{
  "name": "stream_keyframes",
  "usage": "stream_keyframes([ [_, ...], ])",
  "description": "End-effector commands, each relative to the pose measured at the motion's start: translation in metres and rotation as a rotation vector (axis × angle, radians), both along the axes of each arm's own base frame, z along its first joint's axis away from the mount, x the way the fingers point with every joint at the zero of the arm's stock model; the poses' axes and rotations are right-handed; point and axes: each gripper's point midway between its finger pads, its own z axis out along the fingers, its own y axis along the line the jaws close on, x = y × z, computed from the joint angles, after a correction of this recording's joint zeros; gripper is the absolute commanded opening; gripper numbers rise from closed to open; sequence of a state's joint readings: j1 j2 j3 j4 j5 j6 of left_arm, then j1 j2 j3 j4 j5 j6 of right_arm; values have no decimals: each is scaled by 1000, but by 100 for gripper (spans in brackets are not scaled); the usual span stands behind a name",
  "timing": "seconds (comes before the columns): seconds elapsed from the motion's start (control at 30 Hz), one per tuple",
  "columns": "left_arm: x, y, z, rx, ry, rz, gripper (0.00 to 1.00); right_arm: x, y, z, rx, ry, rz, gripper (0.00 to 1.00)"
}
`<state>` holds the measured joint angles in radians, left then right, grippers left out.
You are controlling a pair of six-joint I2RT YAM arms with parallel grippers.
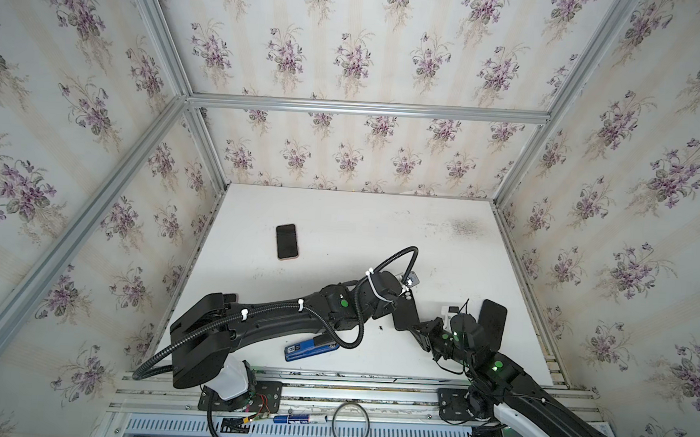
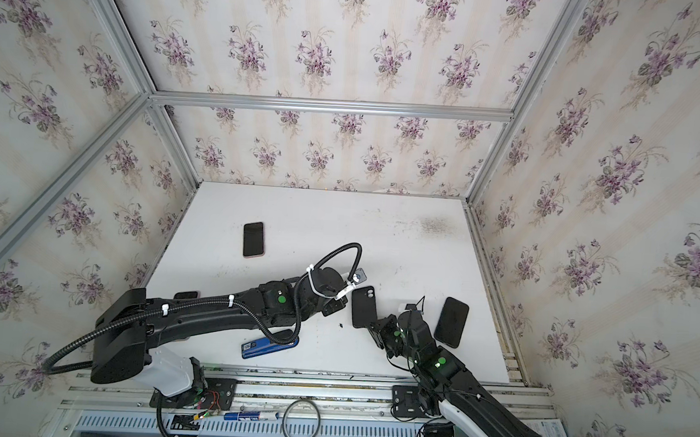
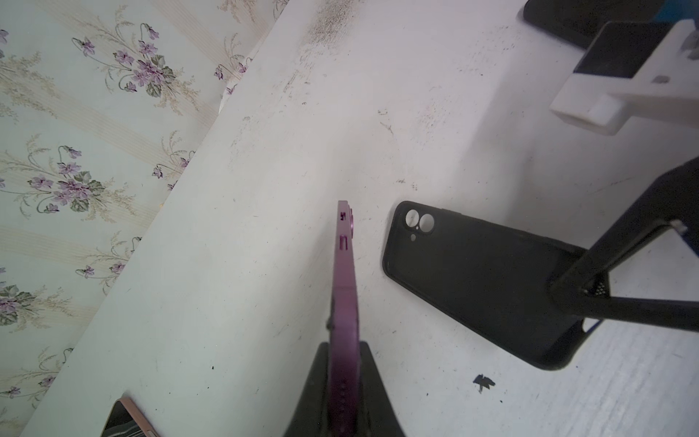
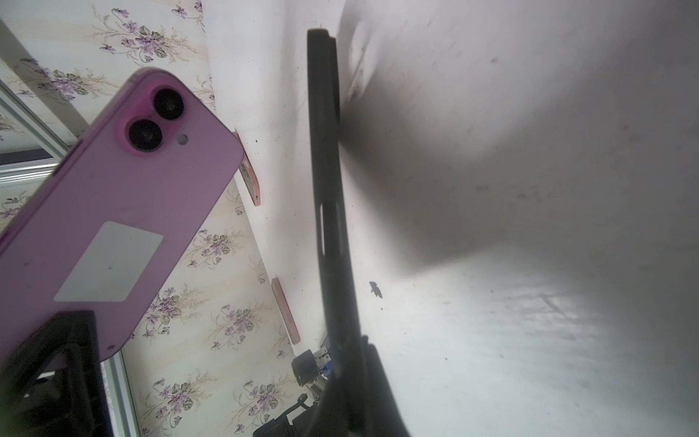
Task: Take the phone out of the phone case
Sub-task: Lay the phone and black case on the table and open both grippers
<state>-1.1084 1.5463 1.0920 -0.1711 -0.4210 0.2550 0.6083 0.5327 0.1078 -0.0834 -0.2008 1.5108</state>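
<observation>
Phone [image 3: 345, 280], purple, clamped edge-on in left tool [image 3: 343, 353], free of black case [image 3: 472, 280], which right tool [image 4: 351, 363] clamps just beside it.

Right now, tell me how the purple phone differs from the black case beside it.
Colour: the purple phone against the black case. Camera corner: the phone carries two dark lenses; the case has only empty cut-outs, the table showing through. Holder: the left gripper clamps the phone, the right gripper clamps the case. Shared: both are gripped at one end, with a clear gap between them.
</observation>
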Motion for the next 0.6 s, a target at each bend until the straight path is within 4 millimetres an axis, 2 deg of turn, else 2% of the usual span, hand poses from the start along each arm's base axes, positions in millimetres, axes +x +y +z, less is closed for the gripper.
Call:
stream_keyframes([
  [0.0,5,7,3,7,-37,14,0,1,-6,-4,-5,17,-46,0],
  [0.13,4,22,-6,52,-53,33,0,4,-13,-2,-15,7,-88,0],
  [0.23,4,28,-20,113,-65,37,0,6,-16,-2,-20,4,-113,0],
  [0.57,5,26,-55,255,-93,35,0,28,-5,1,-2,10,-97,0],
])
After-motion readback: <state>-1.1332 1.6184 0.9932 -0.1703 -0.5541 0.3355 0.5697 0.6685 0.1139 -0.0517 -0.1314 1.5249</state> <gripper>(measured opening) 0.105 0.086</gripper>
